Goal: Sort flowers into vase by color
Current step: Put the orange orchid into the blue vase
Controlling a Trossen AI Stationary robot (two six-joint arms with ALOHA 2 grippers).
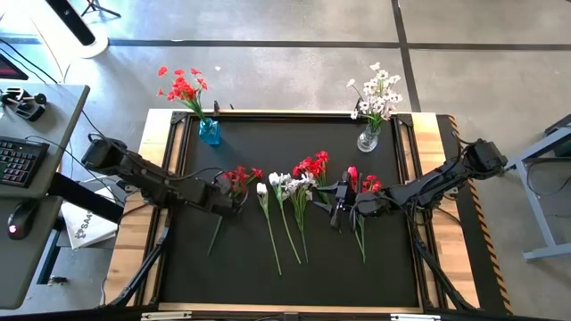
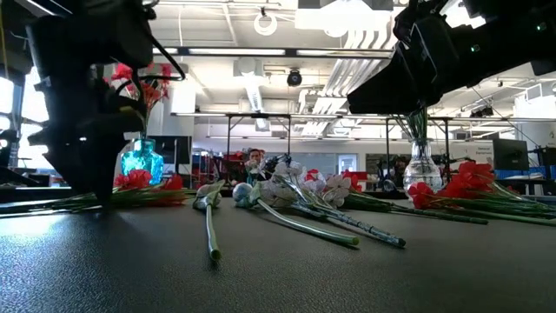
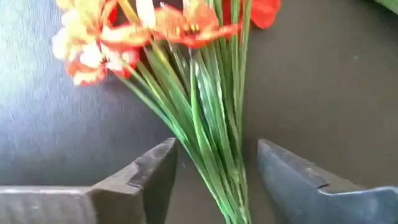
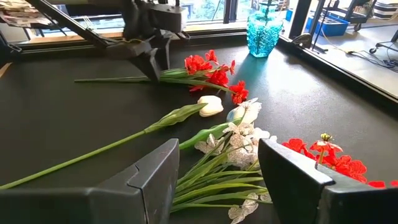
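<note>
The red artificial flower spray with a bundle of thin green stems (image 3: 208, 130) lies flat on the black table mat (image 1: 357, 267), nearer the blue glass vase (image 1: 209, 131) than the clear glass vase (image 1: 368, 139). The left gripper (image 3: 214, 180) straddles the stems, fingers apart, nothing clamped yet. Risk: the loose stems could splay on closing, so some slip out. The blooms look soft and frayed. The right gripper (image 4: 217, 180) hovers open and empty over the white-bloomed flowers (image 4: 239, 140), farther from the blue vase.
</note>
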